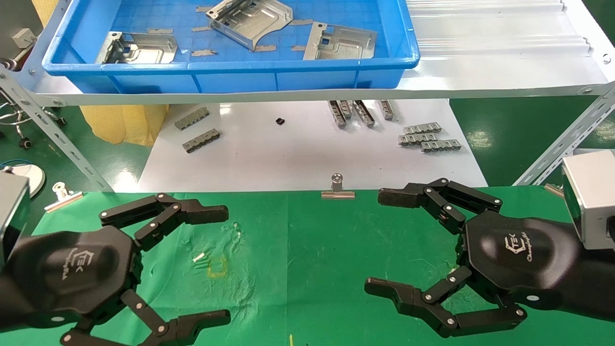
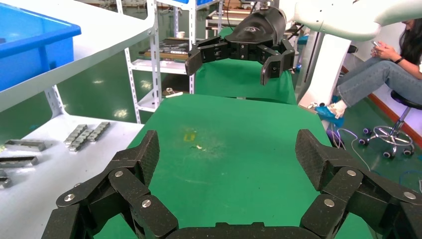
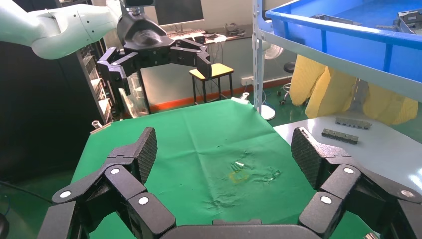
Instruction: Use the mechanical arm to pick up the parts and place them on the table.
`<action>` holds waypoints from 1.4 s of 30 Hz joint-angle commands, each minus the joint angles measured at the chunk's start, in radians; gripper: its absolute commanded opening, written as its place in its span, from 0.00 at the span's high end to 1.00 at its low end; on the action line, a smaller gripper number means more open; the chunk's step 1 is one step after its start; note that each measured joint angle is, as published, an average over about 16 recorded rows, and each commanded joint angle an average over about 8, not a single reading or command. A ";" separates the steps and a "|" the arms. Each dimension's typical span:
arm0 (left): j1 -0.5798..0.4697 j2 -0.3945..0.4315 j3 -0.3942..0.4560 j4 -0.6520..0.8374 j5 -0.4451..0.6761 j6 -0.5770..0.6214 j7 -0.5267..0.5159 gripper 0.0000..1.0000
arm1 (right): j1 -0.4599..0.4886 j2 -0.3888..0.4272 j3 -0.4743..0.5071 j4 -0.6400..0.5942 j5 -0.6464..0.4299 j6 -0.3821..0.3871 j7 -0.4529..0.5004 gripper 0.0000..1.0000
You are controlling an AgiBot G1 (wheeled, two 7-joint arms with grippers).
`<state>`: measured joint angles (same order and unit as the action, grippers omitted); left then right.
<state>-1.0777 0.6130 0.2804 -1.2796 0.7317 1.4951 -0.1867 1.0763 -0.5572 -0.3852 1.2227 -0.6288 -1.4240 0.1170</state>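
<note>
Nearest the head camera, two black jointed-finger hands hover over the green-clothed table [image 1: 307, 269], both empty with fingers spread wide: the left gripper [image 1: 218, 264] at the left side, the right gripper [image 1: 384, 242] at the right, their arms cut off by the picture's edges. Between them a small yellow mark [image 1: 217, 266] sits on creased cloth, and two silver clips [image 1: 338, 188] bite the table's far edge. Beyond lies a glossy white sheet [image 1: 288, 158] carrying about nine small notched bars [image 1: 201, 140] — two at the left, four in the shelf's shadow and hard to separate, three at the right. Above, on the grey shelf [image 1: 480, 72], a blue bin [image 1: 230, 72] holds three parts [image 1: 247, 19], well apart from both hands; the middle one is cut off at the top.

The left wrist view looks across the table [image 2: 234, 164] past its own splayed fingers [image 2: 139, 159] to the right gripper [image 2: 230, 63], and alone shows a seated person [image 2: 383, 64] at the side.

The right wrist view shows its own splayed fingers [image 3: 142, 154], the left gripper [image 3: 161, 67] opposite, a yellow stool [image 3: 211, 72], and only the bin's [image 3: 343, 35] wall — the parts inside barely visible.
</note>
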 commanded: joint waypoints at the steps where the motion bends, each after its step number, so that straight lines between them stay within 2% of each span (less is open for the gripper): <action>1: 0.000 0.000 0.000 0.000 0.000 0.000 0.000 0.00 | 0.000 0.000 0.000 0.000 0.000 0.000 0.000 0.00; 6: 0.000 0.000 0.000 0.000 0.000 0.000 0.000 0.00 | 0.000 0.000 0.000 0.000 0.000 0.000 0.000 0.00; 14: 0.000 0.000 0.000 0.000 0.000 0.000 0.000 0.00 | 0.000 0.000 0.000 0.000 0.000 0.000 0.000 1.00; 42: 0.000 0.000 0.000 0.000 0.000 0.000 0.000 0.00 | 0.000 0.000 0.000 0.000 0.000 0.000 0.000 1.00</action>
<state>-1.0777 0.6130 0.2804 -1.2796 0.7317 1.4951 -0.1867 1.0763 -0.5572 -0.3852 1.2227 -0.6288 -1.4240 0.1170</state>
